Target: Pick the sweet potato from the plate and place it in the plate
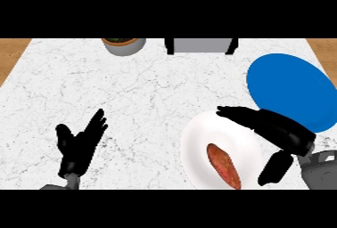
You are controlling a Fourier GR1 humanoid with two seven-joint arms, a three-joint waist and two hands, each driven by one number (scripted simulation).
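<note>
A reddish-brown sweet potato [223,165] lies on a white plate [201,142] at the lower right of the marble counter. A blue plate [289,87] sits behind it, at the right edge. My right hand [280,131] hovers over the white plate's right side, fingers stretched left and thumb hanging down, to the right of the sweet potato and holding nothing. Low at the left, my left hand [79,144] rests open with its fingers up.
A grey pot with a plant [123,45] stands at the counter's far edge, and a grey appliance with black sides [201,45] sits to its right. Wood floor [13,51] shows past the counter's far corners.
</note>
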